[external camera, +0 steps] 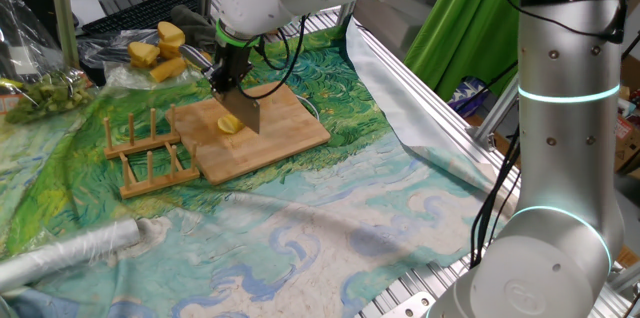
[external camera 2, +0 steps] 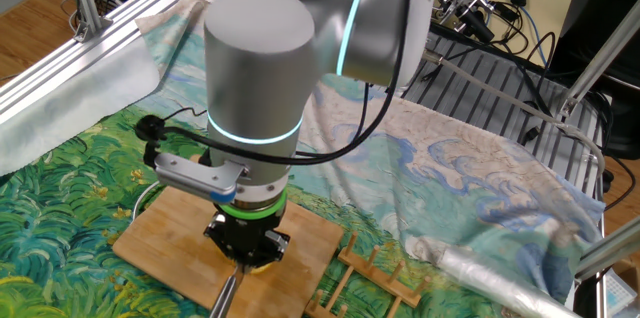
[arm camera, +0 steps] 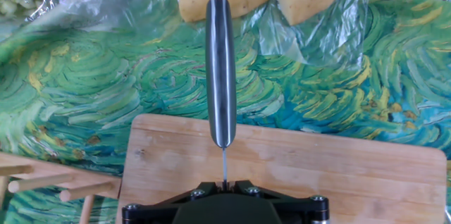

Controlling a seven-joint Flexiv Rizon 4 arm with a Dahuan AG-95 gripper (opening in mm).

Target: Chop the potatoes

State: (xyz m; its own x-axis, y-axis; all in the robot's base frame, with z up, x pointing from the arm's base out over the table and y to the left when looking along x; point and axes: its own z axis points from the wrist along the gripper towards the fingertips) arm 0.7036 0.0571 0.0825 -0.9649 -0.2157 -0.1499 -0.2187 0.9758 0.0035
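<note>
Gripping a knife [external camera: 243,108], the end effector [external camera: 226,78] hangs just above the potatoes [external camera: 229,124].

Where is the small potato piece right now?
In one fixed view, the potato piece lies on the wooden board, just left of the knife blade and right of the wooden rack.

– What lay over the surface [external camera: 300,258]?
– A cloth [external camera: 90,183] painted in green and blue swirls, with bare metal rails [external camera: 430,98] along its edge.
– And beyond that?
– A green curtain [external camera: 465,28], cables [external camera 2: 500,13] in a tangle, and a wooden floor [external camera 2: 25,3] in one corner.
</note>
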